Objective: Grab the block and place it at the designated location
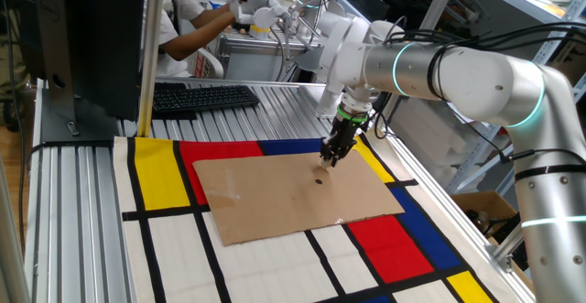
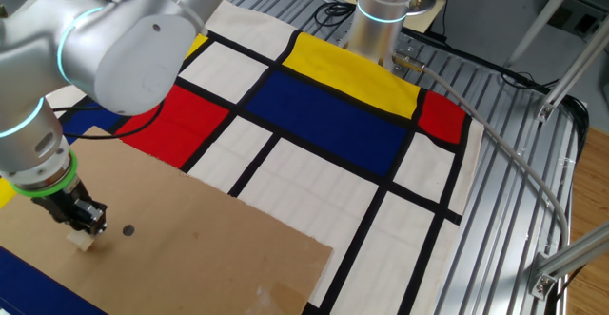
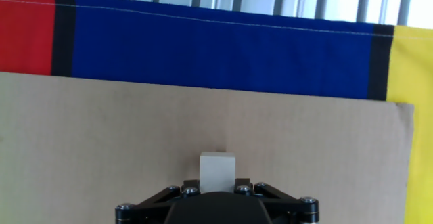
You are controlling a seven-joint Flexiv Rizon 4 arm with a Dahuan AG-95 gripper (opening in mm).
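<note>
While the fingers [image 2: 84,227] pinch the wooden block [image 2: 84,242] narrowly over the cardboard sheet [image 2: 190,248], it could slip short of the dark dot [image 2: 127,229].

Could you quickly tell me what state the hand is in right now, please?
Hand: shut on the block, pointing down at the cardboard sheet beside the dark dot.
</note>
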